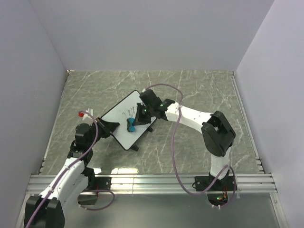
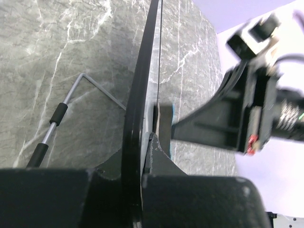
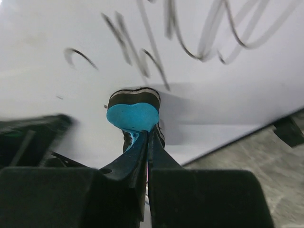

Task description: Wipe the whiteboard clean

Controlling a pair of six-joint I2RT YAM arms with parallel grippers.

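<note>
**WHITEBOARD HELD BY THE LEFT ARM, ERASER ON ITS FACE**

**Top external view.**
- Whiteboard (image 1: 116,127): white face in a thin black frame, lying diagonally at mid-table, tilted up off the marbled grey table (image 1: 204,90).
- Left gripper (image 1: 106,126): at the board's near-left edge, fingers closed over the frame.
- Right gripper (image 1: 137,121): reaching in from the right, over the middle of the board.
- Eraser (image 1: 131,125): small, blue, bow-shaped, at the right gripper's tips and against the white face.
- Scribbles (image 1: 129,112): thin dark marker lines just beyond the eraser.

**Left wrist view.**
- Whiteboard (image 2: 137,104): seen edge-on, its black frame rising as a curved band through the centre of the picture.
- Left gripper (image 2: 144,159): jaws pressed together on the lower frame, one finger on each side of the board.
- Wire leg (image 2: 57,116): grey bent wire with black sleeves, behind the board on the left, over the table.
- Eraser (image 2: 166,121): seen from the side, flat against the board's face.
- Right gripper (image 2: 223,126): blurred, dark, just right of the eraser.

**Right wrist view.**
- Right gripper (image 3: 147,142): fingers pinched tight on the eraser's narrow middle.
- Eraser (image 3: 133,116): blue body, its dark-and-light banded pad meeting the board.
- Whiteboard (image 3: 247,90): fills most of the picture.
- Scribbles (image 3: 199,45): black looping strokes above the eraser, apart from it.
- Table (image 3: 270,166): a grey strip at the lower right.
</note>
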